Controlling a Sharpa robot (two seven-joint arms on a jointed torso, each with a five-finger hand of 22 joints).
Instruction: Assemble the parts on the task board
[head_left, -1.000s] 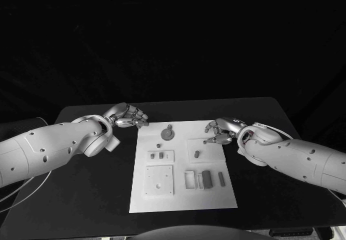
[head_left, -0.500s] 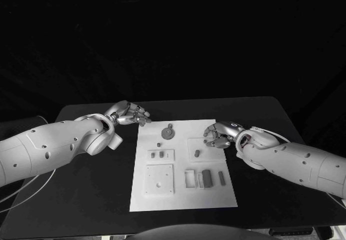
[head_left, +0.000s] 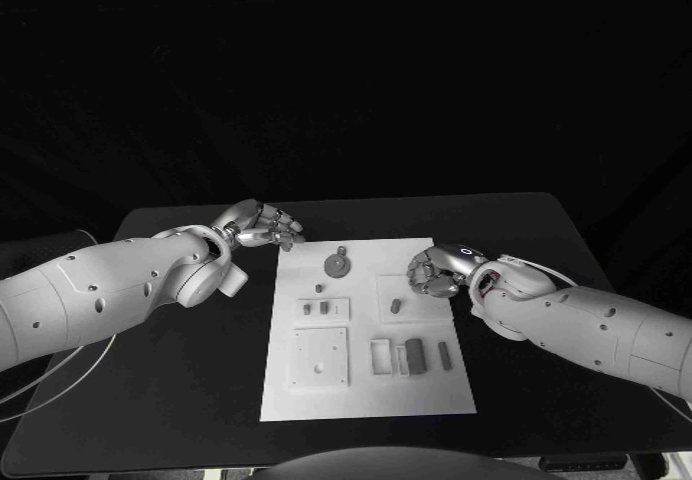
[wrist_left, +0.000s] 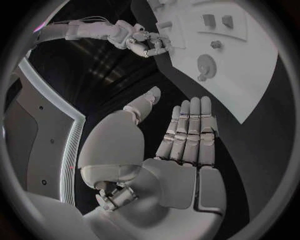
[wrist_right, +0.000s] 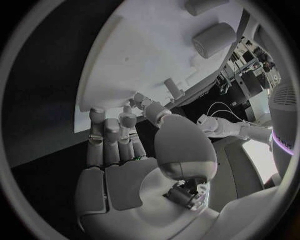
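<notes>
Currently my right robot hand (head_left: 436, 272), fingers curled, hovers over the right edge of the white rectangular task board (head_left: 366, 395); the small grey upright part (head_left: 394, 304) stands just inboard, nearer than my left robot hand (head_left: 260, 226), open.

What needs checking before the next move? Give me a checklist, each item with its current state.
1. Left hand free: ok. It holds nothing, fingers extended, over the black table beside the task board.
2. Right hand free: cannot tell. Its fingers are curled over the board's right edge; whether they hold a part is hidden.
3. Round part reachable: ok. It lies uncovered on the board's far end, between the two hands.
4. Dark cylinder seated: cannot tell. It is at the near white trays, but its fit is too small to judge.
5. Board square to the table: ok. It lies flat, its edges parallel to the table's.
</notes>
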